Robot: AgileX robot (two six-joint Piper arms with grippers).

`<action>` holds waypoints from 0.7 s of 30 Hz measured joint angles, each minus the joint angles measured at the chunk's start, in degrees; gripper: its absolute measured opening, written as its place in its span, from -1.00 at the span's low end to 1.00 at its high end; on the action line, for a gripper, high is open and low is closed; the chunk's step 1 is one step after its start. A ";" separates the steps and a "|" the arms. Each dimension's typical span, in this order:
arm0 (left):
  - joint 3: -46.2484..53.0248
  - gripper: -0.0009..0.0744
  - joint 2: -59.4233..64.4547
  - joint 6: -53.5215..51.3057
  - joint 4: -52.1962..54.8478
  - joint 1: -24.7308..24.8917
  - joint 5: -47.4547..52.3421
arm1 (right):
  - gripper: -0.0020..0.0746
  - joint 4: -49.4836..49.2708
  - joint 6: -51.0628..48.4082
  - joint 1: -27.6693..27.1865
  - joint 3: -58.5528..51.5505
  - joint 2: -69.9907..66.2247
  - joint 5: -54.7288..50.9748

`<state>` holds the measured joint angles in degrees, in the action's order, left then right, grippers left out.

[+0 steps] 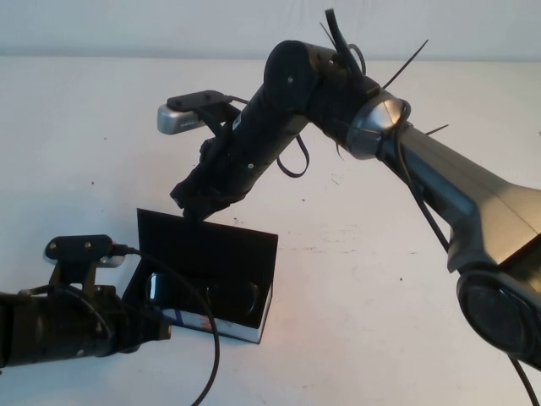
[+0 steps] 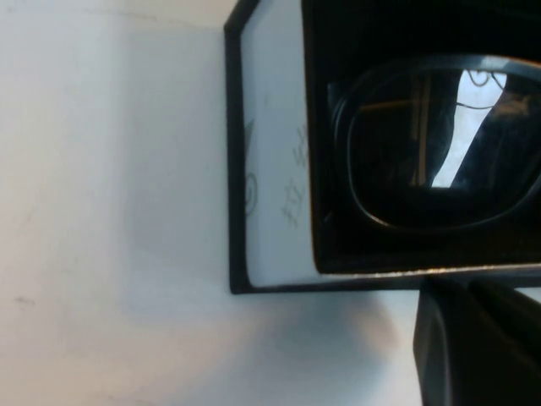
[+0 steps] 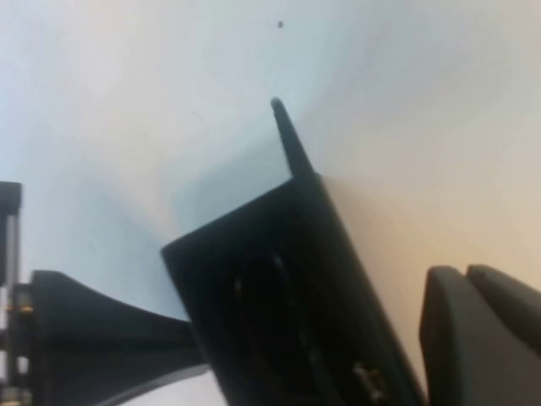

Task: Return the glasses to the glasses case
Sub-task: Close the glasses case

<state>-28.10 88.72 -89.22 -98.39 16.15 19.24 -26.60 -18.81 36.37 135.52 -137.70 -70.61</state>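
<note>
The black glasses case [image 1: 221,252] stands open on the white table, its flap lid upright and its white printed side [image 2: 275,152] facing me. The glasses [image 1: 247,302] lie inside it, and one dark-rimmed lens [image 2: 439,144] shows close up in the left wrist view. My left gripper [image 1: 161,326] sits at the case's left end, fingers together [image 2: 472,289], with the tips against the case's lower edge. My right gripper [image 1: 194,201] hangs shut at the lid's top edge, near its middle, holding nothing [image 3: 467,272]. From there the case [image 3: 254,254] shows below it.
The white table [image 1: 380,279] spreads around the case. The right arm [image 1: 439,178] slants across from the right edge. A cable [image 1: 207,347] from the left wrist loops in front of the case.
</note>
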 joint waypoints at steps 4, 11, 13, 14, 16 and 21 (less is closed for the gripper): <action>0.00 -0.98 0.00 -0.09 -0.10 0.00 0.00 | -0.98 0.89 2.00 0.90 0.00 1.40 -0.14; 0.00 -0.98 0.00 -0.09 -0.10 0.00 0.00 | -0.98 2.41 4.57 2.49 0.00 3.67 -0.14; 0.00 -0.98 0.00 -0.09 -0.10 0.00 0.00 | -0.98 3.50 5.10 3.00 0.00 3.67 -0.14; 0.00 -0.98 0.00 -0.09 -0.10 0.00 0.00 | -0.98 4.19 5.25 3.22 0.00 3.67 -0.31; 0.00 -0.98 0.00 -0.09 -0.10 0.00 0.00 | -0.98 5.42 5.29 3.36 0.00 3.67 -0.29; 0.00 -0.98 0.00 -0.09 -0.10 0.00 0.00 | -0.98 11.36 6.89 2.99 0.00 3.67 -0.33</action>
<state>-28.10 88.72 -89.31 -98.49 16.15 19.24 -15.24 -11.92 39.36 135.52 -134.03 -70.94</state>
